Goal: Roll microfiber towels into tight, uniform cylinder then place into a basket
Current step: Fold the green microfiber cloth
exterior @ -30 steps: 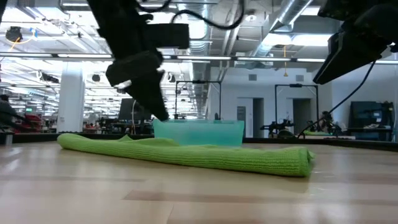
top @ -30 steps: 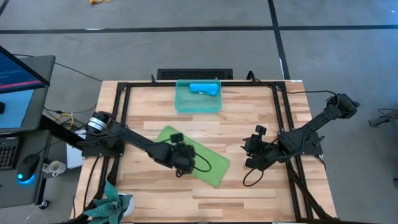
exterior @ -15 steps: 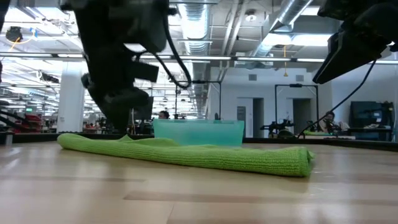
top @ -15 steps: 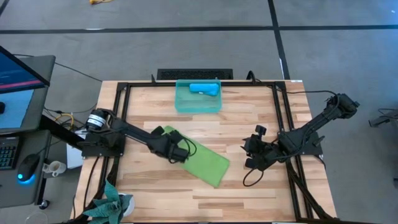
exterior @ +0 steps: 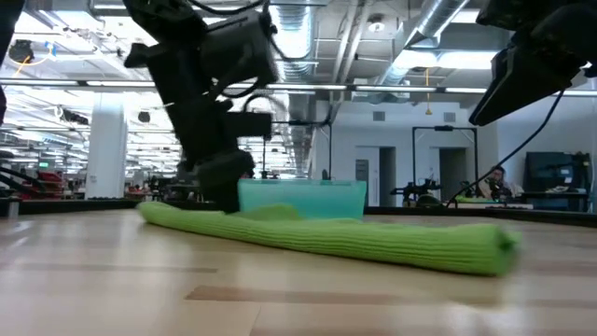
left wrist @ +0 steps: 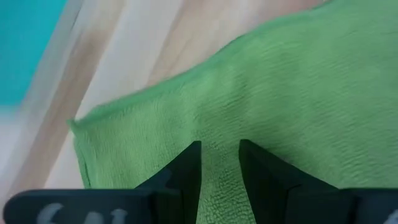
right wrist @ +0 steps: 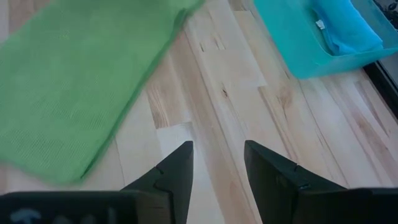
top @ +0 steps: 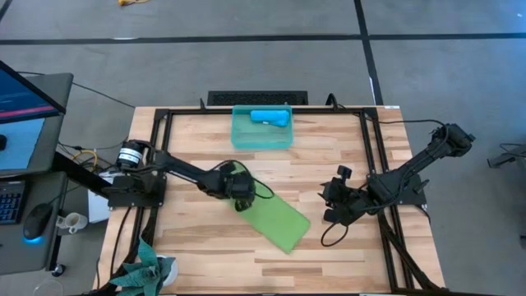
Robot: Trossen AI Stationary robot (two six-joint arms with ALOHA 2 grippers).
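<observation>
The lime green towel [top: 278,220], folded into a long strip, lies flat and slanting across the middle of the table; it also shows in the low view [exterior: 354,241]. My left gripper [top: 240,196] is down on its far-left end, part open on the cloth [left wrist: 219,163]. The sky-blue towel [top: 269,117] lies rolled inside the teal basket [top: 246,138] at the far edge. My right gripper [top: 330,207] is open and empty above bare wood to the right of the green towel [right wrist: 217,163]. My left gripper presses on the green towel [left wrist: 219,182] with its two fingertips parted, a little way in from the strip's far-left corner [left wrist: 76,127]. The fingers come from above, slanting down. The towel stays flat on the table, slack.
A black frame rail [top: 161,164] runs round the table top. A green plant [top: 148,271] stands at the near-left corner. Bare wood [top: 246,263] lies along the near edge and between the towel and the basket [right wrist: 292,50].
My left gripper has come down onto the green towel's far-left end, then gone toward the table's right edge. The whole towel has slid along the table to the right with it, staying flat.
</observation>
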